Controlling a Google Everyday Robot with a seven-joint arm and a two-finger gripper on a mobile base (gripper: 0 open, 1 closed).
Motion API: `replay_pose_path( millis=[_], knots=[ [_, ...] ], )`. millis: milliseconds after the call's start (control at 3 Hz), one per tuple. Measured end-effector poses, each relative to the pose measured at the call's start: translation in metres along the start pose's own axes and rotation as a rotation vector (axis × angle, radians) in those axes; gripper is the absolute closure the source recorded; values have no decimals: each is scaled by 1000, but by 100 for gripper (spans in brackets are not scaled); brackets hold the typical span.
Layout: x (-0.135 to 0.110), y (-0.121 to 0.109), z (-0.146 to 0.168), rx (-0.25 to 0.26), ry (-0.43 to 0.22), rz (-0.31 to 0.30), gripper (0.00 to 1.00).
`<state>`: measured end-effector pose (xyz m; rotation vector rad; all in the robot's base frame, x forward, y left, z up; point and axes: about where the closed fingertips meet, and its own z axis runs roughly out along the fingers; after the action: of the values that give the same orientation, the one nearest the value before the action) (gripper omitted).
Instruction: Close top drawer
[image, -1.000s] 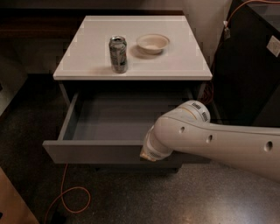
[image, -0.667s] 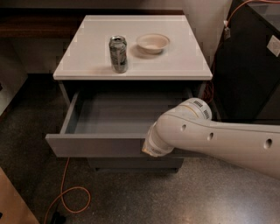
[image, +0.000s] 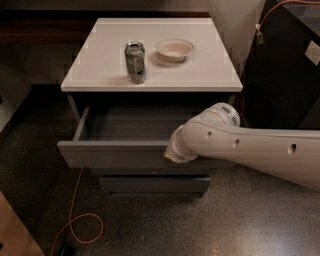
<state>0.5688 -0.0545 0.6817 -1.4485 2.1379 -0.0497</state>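
Observation:
The top drawer (image: 115, 154) is a wide matte-grey drawer with a plain flat front. It stands partly open under the white cabinet top (image: 210, 70), and its grey inside (image: 132, 125) shows and looks empty. My white arm (image: 250, 147) reaches in from the right. My gripper (image: 173, 153) is at the arm's end, against the right part of the drawer's front panel near its top edge. The arm's wrist covers most of it.
A drink can (image: 135, 62) and a pale bowl (image: 175, 49) stand on the cabinet top. A lower grey drawer front (image: 155, 184) shows beneath. An orange cable (image: 75, 220) loops on the speckled floor at the left. A black unit (image: 280, 65) stands to the right.
The top drawer has slid back into the cabinet, so less of its inside shows. My arm and gripper have moved forward with its front panel.

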Motion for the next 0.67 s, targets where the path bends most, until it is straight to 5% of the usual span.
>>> replay_pose_path(
  millis=[667],
  knots=[
    [-5, -39, 14, 41, 1, 15, 100]
  ],
)
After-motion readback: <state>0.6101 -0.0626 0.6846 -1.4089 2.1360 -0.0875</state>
